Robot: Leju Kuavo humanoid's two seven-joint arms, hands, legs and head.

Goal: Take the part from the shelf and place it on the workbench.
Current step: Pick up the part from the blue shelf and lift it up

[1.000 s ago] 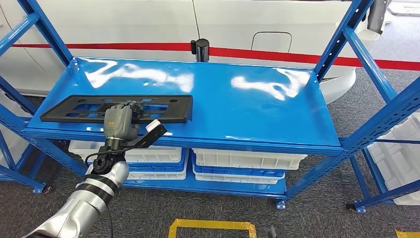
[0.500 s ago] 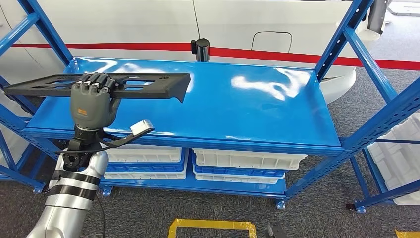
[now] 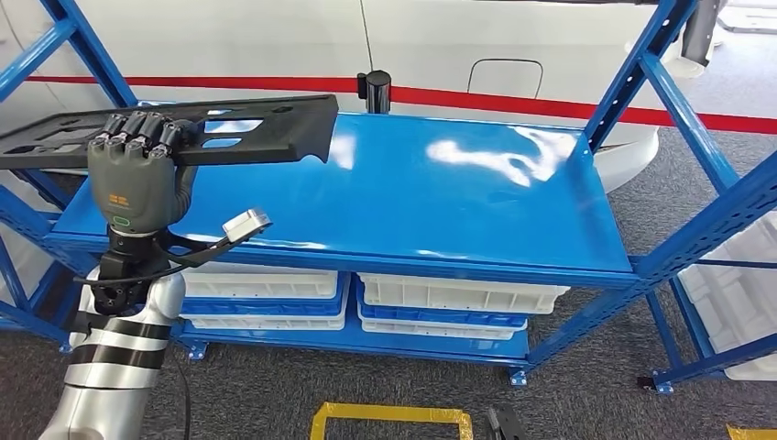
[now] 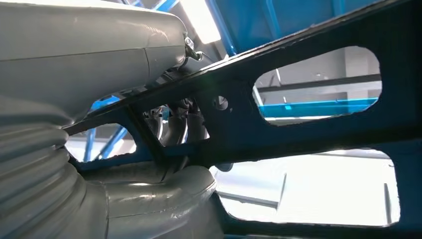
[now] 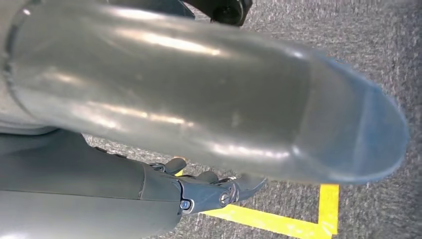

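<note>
Gripping flat black slotted part (image 3: pixel 247 131), left hand (image 3: pixel 137 179).

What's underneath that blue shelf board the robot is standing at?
Under the blue shelf board, white bins sit on blue trays, side by side. The board covers their insides, so any contents cannot be seen. The left hand hides part of the left bins.

Head view: our left arm rises from the lower left, silver forearm with dark bands near upright, wrist straight. Our left hand (image 3: pixel 139 179) is raised with its back toward the camera, fingers (image 3: pixel 137 129) curled over the near edge of the part (image 3: pixel 266 128), thumb beneath; the grip carries the part level. Right wrist view: our right hand (image 5: pixel 204 186) hangs low, fingers loosely curled inward with nothing between them, pointing down toward the floor.
</note>
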